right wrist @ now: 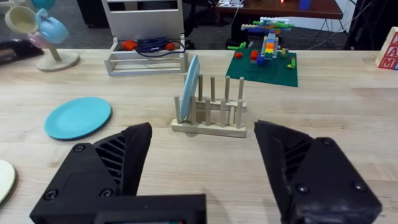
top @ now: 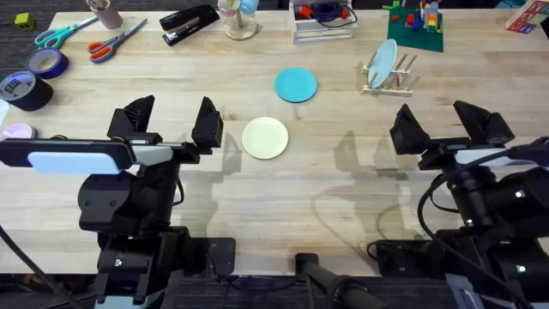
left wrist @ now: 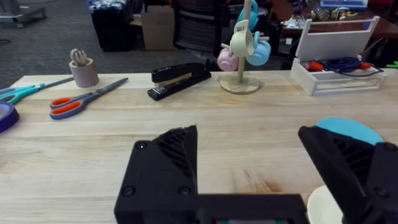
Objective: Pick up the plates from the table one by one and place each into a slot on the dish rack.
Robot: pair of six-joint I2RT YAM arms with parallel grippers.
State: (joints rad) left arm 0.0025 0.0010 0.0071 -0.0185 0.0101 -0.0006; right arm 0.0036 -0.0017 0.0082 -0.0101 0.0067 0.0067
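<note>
1. The table (top: 343,197) is a wide top of pale wooden planks with a clear lengthwise grain, and matte.
2. The left gripper (top: 169,124) is black ribbed plastic; its wedge-shaped fingers are spread wide with nothing between them, just beside the cream plate.
3. The right gripper (top: 446,124) is the same black build, fingers likewise parted and empty, hanging above the table nearer than the dish rack.
4. The dish rack (top: 390,81) is light wood, a low base with thin upright pegs, standing towards the far right of the table. A paler blue plate (right wrist: 188,87) stands on edge in an end slot, leaning on the pegs.
5. The turquoise plate (top: 296,84) is flat, round and smooth, lying near the far middle.
6. The cream plate (top: 265,137) is the same shape and size, lying flat nearer than the turquoise one and apart from it.
7. Along the far edge: a white organiser (top: 322,21) holding cables, a black stapler (top: 189,21), a wooden mug tree (left wrist: 240,56), a green brick baseplate (right wrist: 264,65), orange-handled scissors (top: 111,43), tape rolls (top: 30,77).
</note>
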